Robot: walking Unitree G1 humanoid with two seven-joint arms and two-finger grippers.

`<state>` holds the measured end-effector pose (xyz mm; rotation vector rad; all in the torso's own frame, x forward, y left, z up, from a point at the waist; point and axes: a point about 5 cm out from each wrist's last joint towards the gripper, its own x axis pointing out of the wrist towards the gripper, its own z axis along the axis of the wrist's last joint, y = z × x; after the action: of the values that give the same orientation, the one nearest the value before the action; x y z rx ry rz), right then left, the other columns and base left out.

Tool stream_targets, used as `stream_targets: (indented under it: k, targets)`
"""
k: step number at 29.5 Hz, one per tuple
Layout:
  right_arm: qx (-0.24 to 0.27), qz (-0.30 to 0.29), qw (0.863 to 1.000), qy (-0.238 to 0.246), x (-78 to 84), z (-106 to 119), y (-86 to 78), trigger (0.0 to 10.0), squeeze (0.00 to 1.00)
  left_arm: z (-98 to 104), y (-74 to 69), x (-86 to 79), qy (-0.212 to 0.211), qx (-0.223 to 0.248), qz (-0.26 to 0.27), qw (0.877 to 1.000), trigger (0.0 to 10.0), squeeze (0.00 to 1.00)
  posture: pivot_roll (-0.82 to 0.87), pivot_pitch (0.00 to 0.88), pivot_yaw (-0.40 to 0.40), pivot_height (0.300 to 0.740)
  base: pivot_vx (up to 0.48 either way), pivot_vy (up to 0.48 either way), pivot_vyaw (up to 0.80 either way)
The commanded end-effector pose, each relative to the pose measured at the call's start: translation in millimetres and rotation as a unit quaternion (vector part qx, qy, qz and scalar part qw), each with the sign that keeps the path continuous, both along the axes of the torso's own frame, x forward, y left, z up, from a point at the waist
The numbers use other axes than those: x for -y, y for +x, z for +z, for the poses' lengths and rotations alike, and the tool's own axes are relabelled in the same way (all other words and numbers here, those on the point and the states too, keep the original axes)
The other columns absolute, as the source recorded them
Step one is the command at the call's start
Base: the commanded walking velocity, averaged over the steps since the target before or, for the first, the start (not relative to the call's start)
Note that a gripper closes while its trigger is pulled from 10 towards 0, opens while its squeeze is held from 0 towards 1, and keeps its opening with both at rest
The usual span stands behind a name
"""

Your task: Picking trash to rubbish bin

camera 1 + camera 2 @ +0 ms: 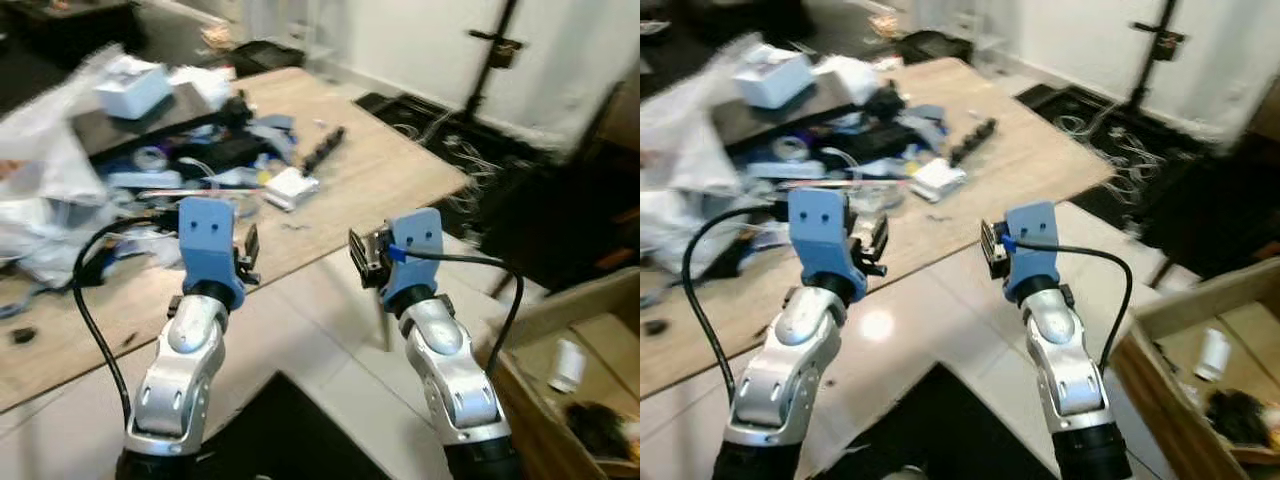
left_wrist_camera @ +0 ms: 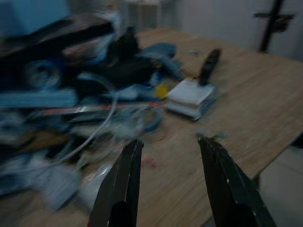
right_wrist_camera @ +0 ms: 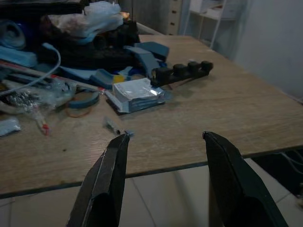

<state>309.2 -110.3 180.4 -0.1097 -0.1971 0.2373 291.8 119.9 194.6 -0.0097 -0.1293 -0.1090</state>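
Wooden table (image 1: 400,170) runs from near left to far right, its left half heaped with clutter: white plastic bags (image 1: 40,190), a white box (image 1: 135,88), cables, blue parts. Nearer the bare end lie a small foil-wrapped packet (image 3: 137,92) and a black strip of knobs (image 3: 182,72) just beyond it. Tiny scraps (image 3: 113,125) sit near the table's front edge.

Left gripper (image 2: 168,156) is raised over the near edge of the clutter, fingers spread apart, nothing between them. Right gripper (image 3: 163,151) hovers off the table's front edge over the tiled floor, fingers likewise apart and empty. Cardboard box (image 1: 560,400) at near right, holding a white bottle and dark bits, looks like the bin.

Judgement: step in hand is the approach, choosing a piece. Head views are blurred, so settle before reaching. The packet seems the easiest first grab: at the clutter's edge, flat, well clear of cables. Come down from above, straddle its short sides, close gently as the wrapper may slide. Avoid snagging the loose wires on the left.
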Motion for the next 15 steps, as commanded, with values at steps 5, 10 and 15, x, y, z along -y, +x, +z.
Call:
stream_targets:
  k: [5, 10, 15]
  targets:
    - [-0.008, 0.003, 1.0, -0.002, 1.1, -1.7, -1.8, 10.0, 0.0, -4.4, -1.8, 0.8, 0.003, -0.012, 0.003, 1.0, 10.0, 0.0, 0.07, 0.105, -0.017, 0.74, 0.0, 0.0, 0.8]
    - [-0.011, 0.004, 1.0, -0.002, 0.9, -2.4, -1.5, 10.0, 0.0, -4.9, -2.1, 0.5, 0.003, -0.014, 0.004, 1.0, 10.0, 0.0, 0.07, 0.105, -0.017, 0.74, 0.0, 0.0, 0.8]
    - [-0.015, 0.008, 1.0, -0.003, -0.2, -3.9, -1.7, 10.0, 0.0, -5.3, -2.1, -0.7, 0.002, -0.017, 0.006, 1.0, 10.0, 0.0, 0.07, 0.108, -0.02, 0.74, 0.0, 0.0, 0.8]
